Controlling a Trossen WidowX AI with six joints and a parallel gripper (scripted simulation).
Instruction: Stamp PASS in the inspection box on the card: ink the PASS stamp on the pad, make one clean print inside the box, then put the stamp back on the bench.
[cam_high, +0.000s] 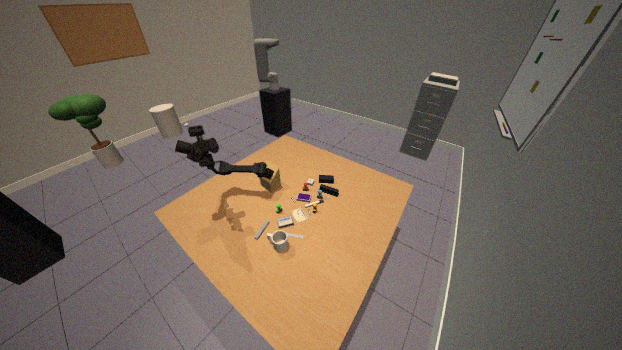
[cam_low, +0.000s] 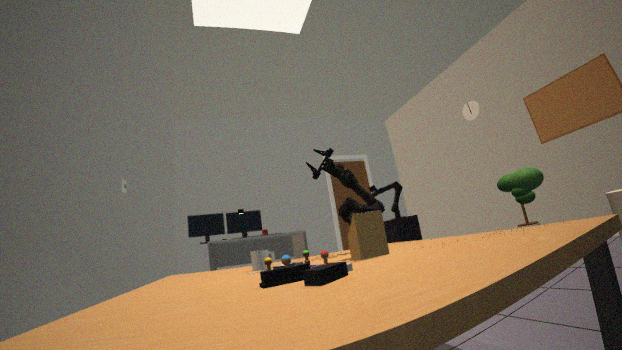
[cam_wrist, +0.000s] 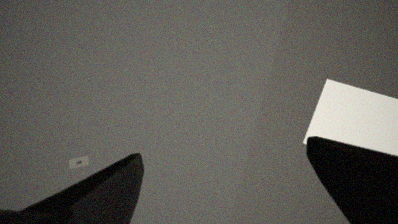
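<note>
Fingers (cam_low: 320, 161) wide apart, holding nothing, raised high off the table (cam_low: 450, 280). Stamps (cam_low: 296, 259) untouched near the card (cam_high: 299, 215); inking, printing and return all remain.

Stamps: four small knob-handled pieces, green (cam_high: 279, 208), red (cam_high: 305, 186), blue (cam_high: 319, 194) and yellow (cam_high: 314, 207), standing upright on the desk (cam_high: 310, 290); lettering too small to tell which reads PASS.
Ink pad (cam_high: 303, 197): purple, flat, among the stamps.
Card (cam_high: 299, 215): pale, flat, just beside the yellow stamp.
</note>
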